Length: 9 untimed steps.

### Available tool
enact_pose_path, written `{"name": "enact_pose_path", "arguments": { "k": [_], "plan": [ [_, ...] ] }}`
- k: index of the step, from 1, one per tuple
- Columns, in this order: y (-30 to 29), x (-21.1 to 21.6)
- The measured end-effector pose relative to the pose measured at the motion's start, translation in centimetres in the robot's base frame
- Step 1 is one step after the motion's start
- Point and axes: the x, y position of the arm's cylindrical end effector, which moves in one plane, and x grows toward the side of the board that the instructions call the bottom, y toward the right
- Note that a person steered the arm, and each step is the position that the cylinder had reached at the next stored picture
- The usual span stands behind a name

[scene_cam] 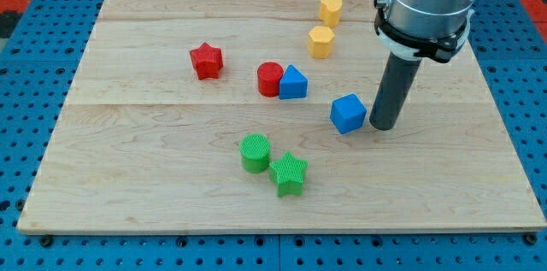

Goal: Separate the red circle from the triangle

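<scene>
The red circle [270,78] stands near the middle of the wooden board [128,160], touching the blue triangle [293,83] on its right side. My tip [382,125] rests on the board to the right of both, just right of a blue cube [348,114] and close to it. The tip is about a hand's width from the triangle, with the blue cube between them.
A red star [206,61] lies left of the red circle. Two yellow blocks [330,9] [320,41] sit toward the view's top. A green circle [255,152] and a green star [289,173] touch each other below the middle.
</scene>
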Motion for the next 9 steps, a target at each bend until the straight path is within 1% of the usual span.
{"name": "enact_pose_path", "arguments": {
  "k": [1,2,3,4,5,6,7,8,9],
  "plan": [
    [0.1,-2.0],
    [-1.9,-6.7],
    [-5.5,-9.6],
    [-9.9,-9.6],
    [-12.7,-6.7],
    [-14.0,-3.4],
    [-17.2,-3.6],
    [-17.3,-3.4],
    [-17.9,-4.7]
  ]
}}
